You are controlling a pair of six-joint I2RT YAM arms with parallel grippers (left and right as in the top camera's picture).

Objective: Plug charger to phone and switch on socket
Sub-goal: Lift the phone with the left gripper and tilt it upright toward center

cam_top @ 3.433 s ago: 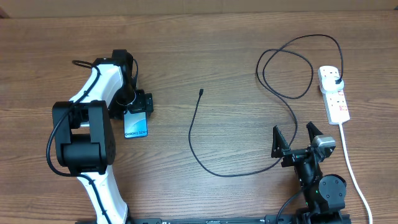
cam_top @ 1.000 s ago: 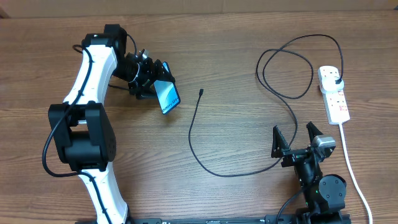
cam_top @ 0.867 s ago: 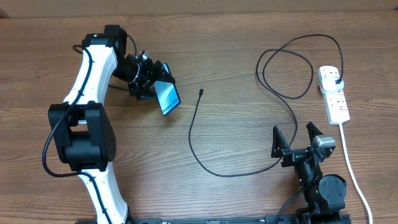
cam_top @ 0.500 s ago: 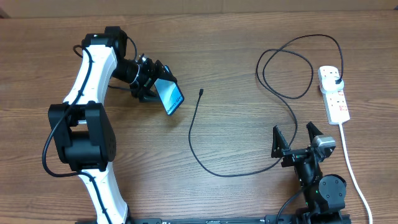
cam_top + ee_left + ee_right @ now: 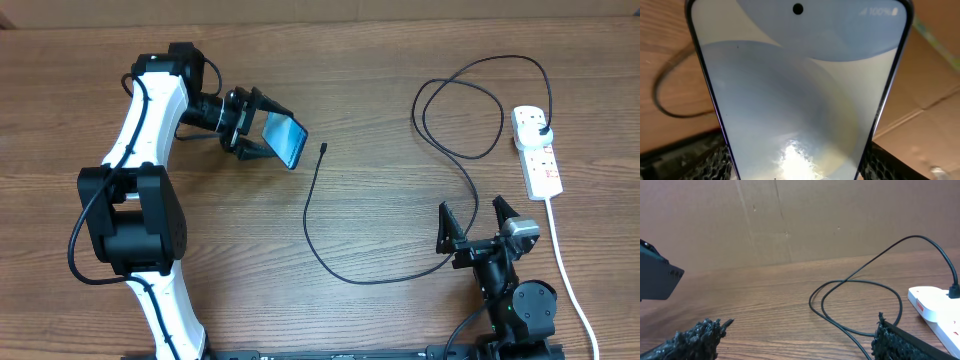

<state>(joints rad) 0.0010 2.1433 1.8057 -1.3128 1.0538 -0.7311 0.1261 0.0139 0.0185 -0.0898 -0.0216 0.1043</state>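
Observation:
My left gripper is shut on the phone and holds it tilted above the table at the upper left; its lit blue screen fills the left wrist view. The charger is a thin black cable. Its connector tip lies just right of the phone, apart from it. It loops right to the black plug in the socket, a white strip at the far right. My right gripper is open and empty at the lower right, over the cable; the cable loop and the socket show ahead.
The socket's thick white cord runs down the right edge of the wooden table. A cardboard wall stands behind the table.
My left gripper has lifted the phone off the table and carried it right, toward the cable's connector tip, tilting it up. The right arm has not moved.

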